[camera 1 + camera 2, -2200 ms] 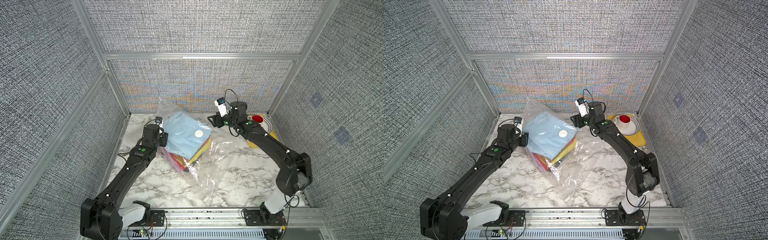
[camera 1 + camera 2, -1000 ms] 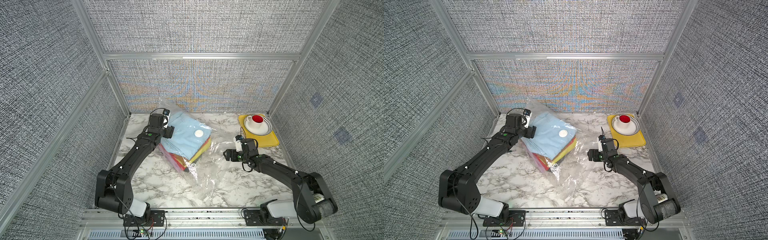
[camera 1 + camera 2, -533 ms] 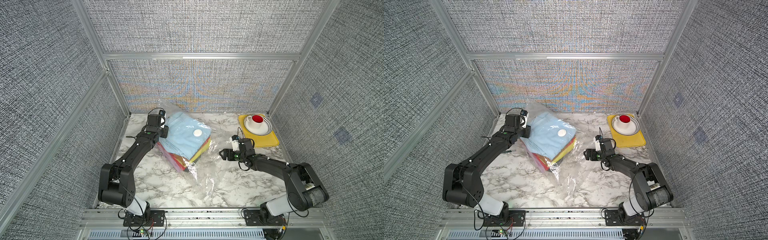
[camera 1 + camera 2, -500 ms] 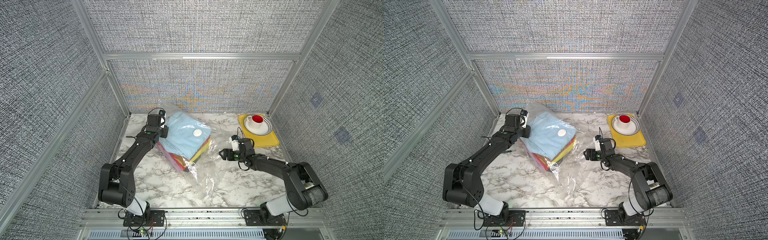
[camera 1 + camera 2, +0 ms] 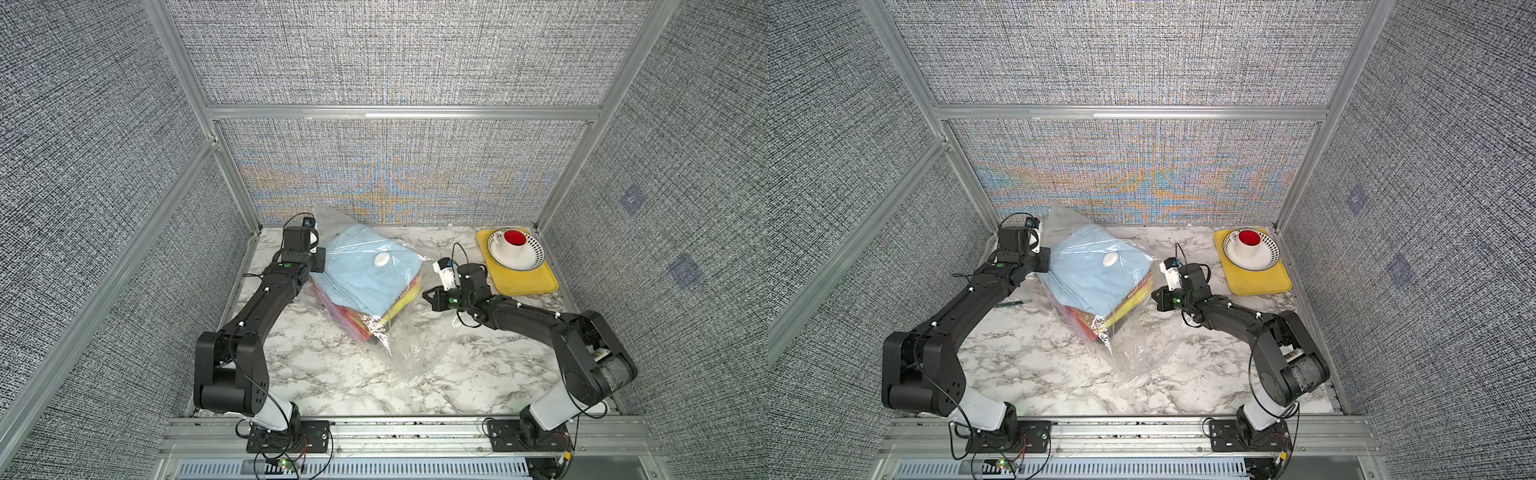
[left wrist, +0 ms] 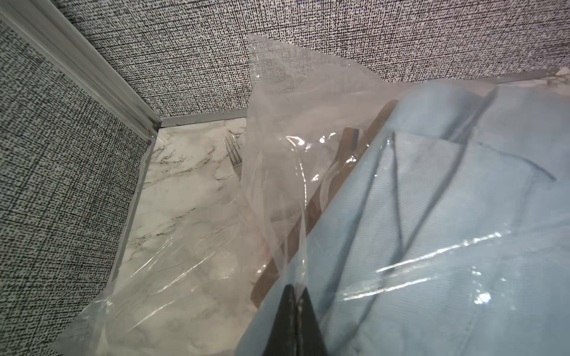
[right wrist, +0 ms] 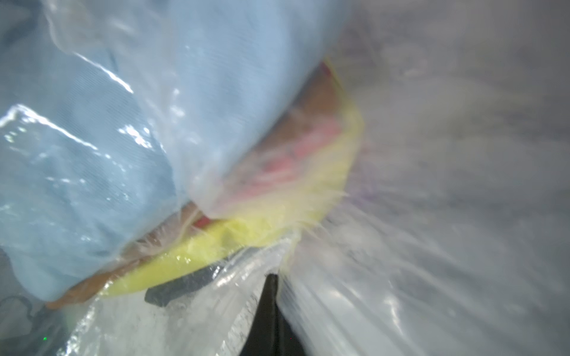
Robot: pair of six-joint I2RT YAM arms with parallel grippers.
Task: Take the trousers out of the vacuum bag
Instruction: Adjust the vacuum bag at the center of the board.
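Both grippers have just clamped down: a second ago they stood wide, and the right arm has swung in from the bare marble to the bag's side. My left gripper (image 6: 295, 288) now has its jaws pressed together on a ridge of film at the far-left side of the bag (image 5: 411, 353), near the wall corner. My right gripper (image 7: 273, 277) looks closed on a gathered pleat of film on the opposite side, but that wrist view is smeared, so I'm judging that hold, not seeing it cleanly. The trousers (image 5: 365, 274) are all inside the bag, a slanted stack toward the back of the table (image 5: 478, 374): light blue on top, then brown, red, yellow and a dark layer at the bottom. I read this as the bag held from two sides, ready to be spread or lifted, with no garment out yet, and I can't tell where its mouth is. The film is thin, glossy and crinkled, slack and empty toward the front, and likely to slip or stretch. The cloth is matt, finely ribbed and soft in thick folds. A hard round white valve (image 5: 381, 260) sits on top, and a fork (image 6: 233, 152) lies just beside the bag
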